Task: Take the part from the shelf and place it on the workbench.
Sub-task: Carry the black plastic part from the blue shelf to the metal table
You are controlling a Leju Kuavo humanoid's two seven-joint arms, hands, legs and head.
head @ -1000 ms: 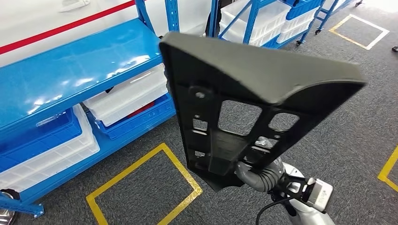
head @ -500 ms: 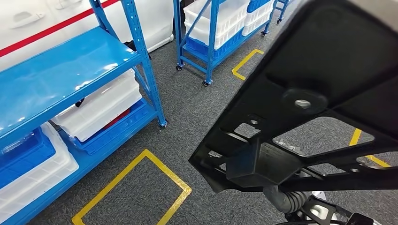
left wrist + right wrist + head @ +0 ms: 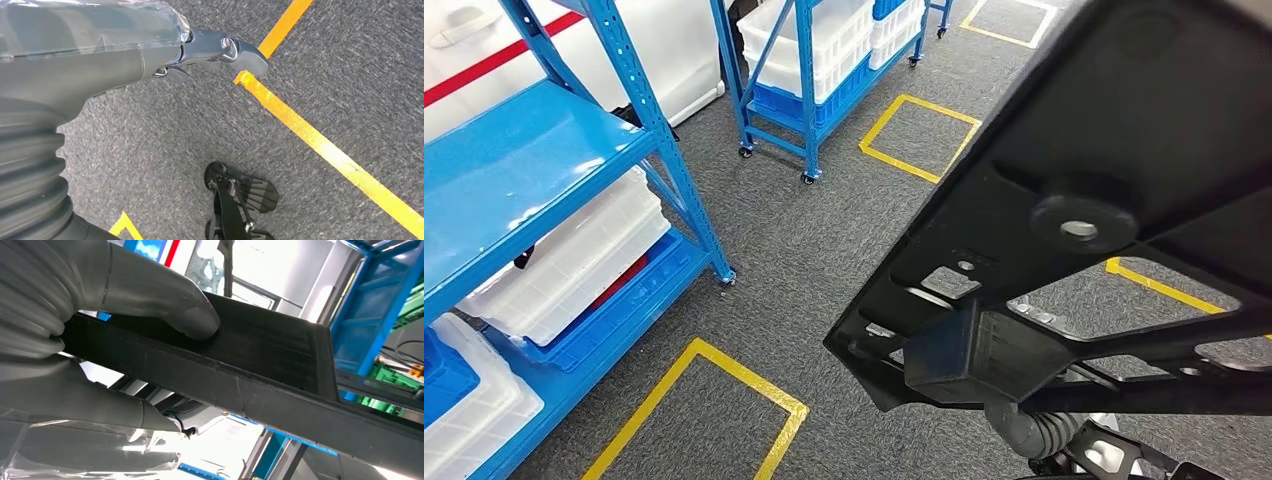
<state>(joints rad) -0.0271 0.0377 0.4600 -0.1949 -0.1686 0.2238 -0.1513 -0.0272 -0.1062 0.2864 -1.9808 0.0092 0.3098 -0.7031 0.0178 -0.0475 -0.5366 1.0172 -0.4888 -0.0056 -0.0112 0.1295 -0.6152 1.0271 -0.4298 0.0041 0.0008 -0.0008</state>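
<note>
Head view: the part (image 3: 1114,210) is seen held up close to the camera on the robot's right side, hiding most of the right arm below it. It is a flat black plastic panel with cut-out windows, a round boss with a hole, and a boxy block on its underside. Its long axis is judged to run from low near the wrist up and away to the far right. The blue shelf (image 3: 514,170) lies well apart to the left, with white bins (image 3: 564,265) on its lower tier and a wheeled rack (image 3: 809,60) further off. Yellow floor markings (image 3: 724,375) are noted on grey carpet. No workbench is seen, so its direction cannot be told.

Left wrist view: the left hand (image 3: 210,50) is seen hanging over the carpet with nothing in it; its dark fingers (image 3: 240,50) lie close together, but open or closed cannot be told. A yellow line (image 3: 320,145) crosses beneath.

Right wrist view: the right hand (image 3: 100,335) is clamped on one edge of the part, thumb (image 3: 165,300) pressed on one face and fingers under the other. The panel extends away from the hand. The right hand alone carries it; the placing is judged not yet done.
</note>
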